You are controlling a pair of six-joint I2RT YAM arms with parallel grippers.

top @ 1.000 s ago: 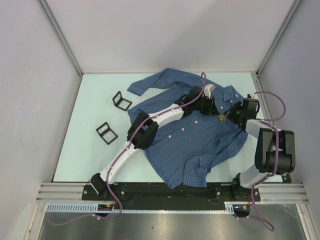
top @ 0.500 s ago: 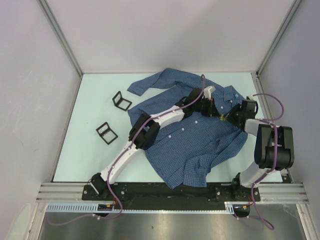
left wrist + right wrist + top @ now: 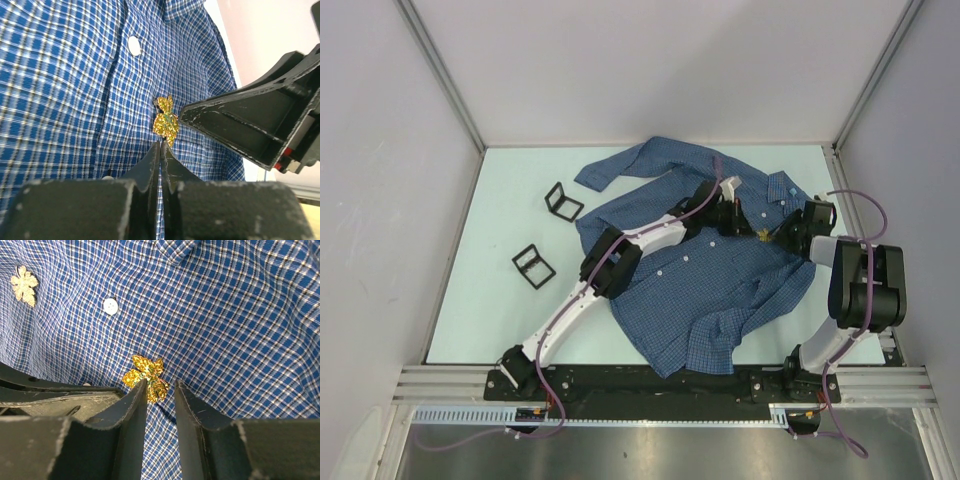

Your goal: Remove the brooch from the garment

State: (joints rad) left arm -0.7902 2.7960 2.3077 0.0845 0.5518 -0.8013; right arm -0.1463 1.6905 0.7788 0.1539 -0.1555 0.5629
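The garment (image 3: 705, 270), a blue checked shirt, lies spread flat. The gold leaf-shaped brooch (image 3: 761, 233) is pinned near its placket, and also shows in the left wrist view (image 3: 166, 122) and the right wrist view (image 3: 146, 376). My left gripper (image 3: 161, 143) is shut, its tips pressed on the shirt (image 3: 60, 90) at the brooch's near edge. I cannot tell whether it pinches cloth. My right gripper (image 3: 161, 385) is open by a narrow gap, with the brooch's lower lobe between its tips. The two grippers face each other across the brooch.
A second gold leaf pin (image 3: 24, 284) sits further along the shirt (image 3: 240, 315), past a white button (image 3: 110, 306). Two black wire frames (image 3: 563, 201) (image 3: 532, 266) lie on the table left of the shirt. Walls close in the back and the sides.
The right gripper has edged in toward the brooch. The left wrist has shifted slightly left and settled onto the shirt. The shirt has not moved.
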